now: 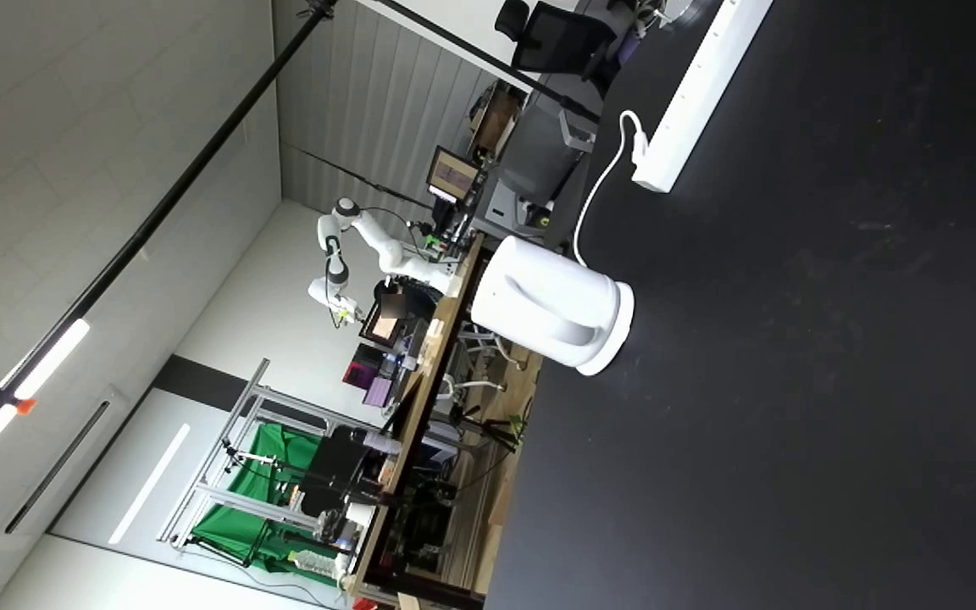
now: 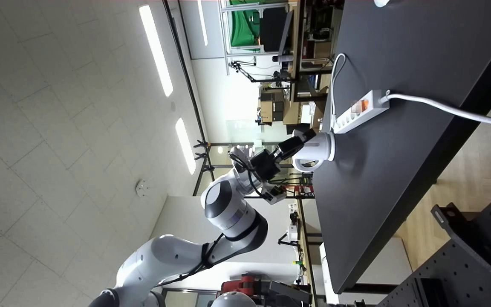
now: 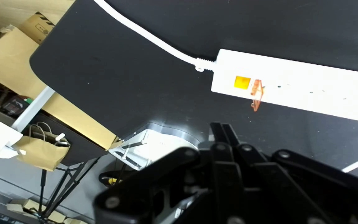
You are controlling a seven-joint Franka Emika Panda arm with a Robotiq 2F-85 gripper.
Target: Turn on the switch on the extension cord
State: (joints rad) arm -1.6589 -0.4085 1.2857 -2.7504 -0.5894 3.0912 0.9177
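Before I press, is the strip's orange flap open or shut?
Open: in the wrist view, the orange flap stands beside the yellow switch, leaving it uncovered.

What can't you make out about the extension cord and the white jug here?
Extension cord: switch end cut off by the top edge of an exterior view.
Thick cable: far end cut off by an exterior view's right edge.
Switch: any marking too small to read in the wrist view; on or off unclear.
White jug: partly hidden behind the gripper in an exterior view.
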